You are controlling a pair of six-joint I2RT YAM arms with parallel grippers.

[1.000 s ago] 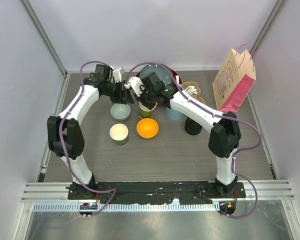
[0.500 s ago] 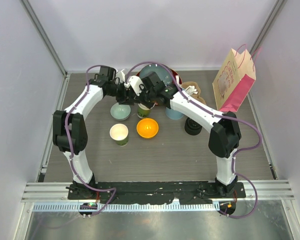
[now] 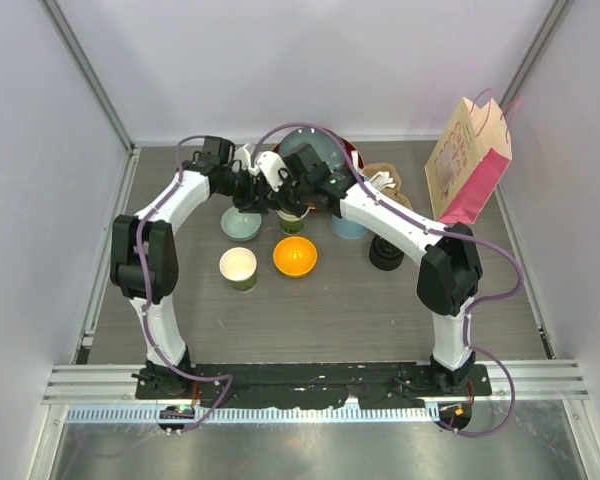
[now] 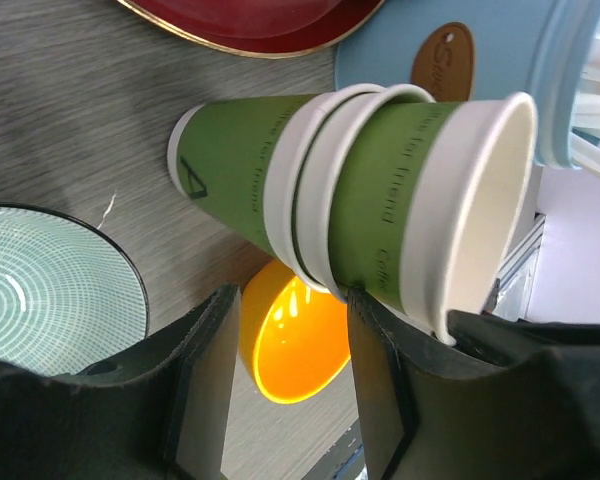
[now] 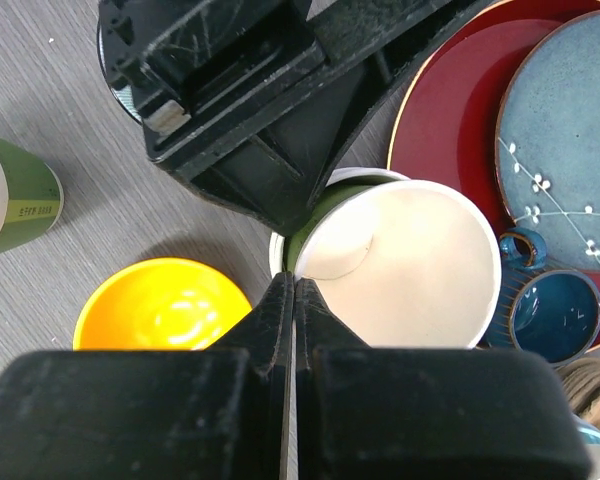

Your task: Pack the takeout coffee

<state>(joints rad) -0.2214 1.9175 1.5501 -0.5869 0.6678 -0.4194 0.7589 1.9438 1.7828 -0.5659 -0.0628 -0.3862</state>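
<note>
The right gripper (image 5: 294, 282) is clenched on the rim of the top cup (image 5: 410, 260), which is nested in a stack of green cups (image 4: 230, 170). The left gripper (image 4: 292, 297) stands with its jaws apart at the stack's side. Whether its fingers (image 4: 375, 330) press the cups cannot be told. An orange bowl (image 3: 294, 256) sits just beside the stack on the desk (image 3: 330, 310). A lone green cup (image 3: 238, 267) stands left of the bowl.

This is a robot lab cell, not a home: plain white walls (image 3: 40, 150) and metal posts (image 3: 90, 75) close in a small table (image 3: 330, 310), and two arms (image 3: 140, 260) are bolted to a rail (image 3: 310, 378) at its edge.
</note>
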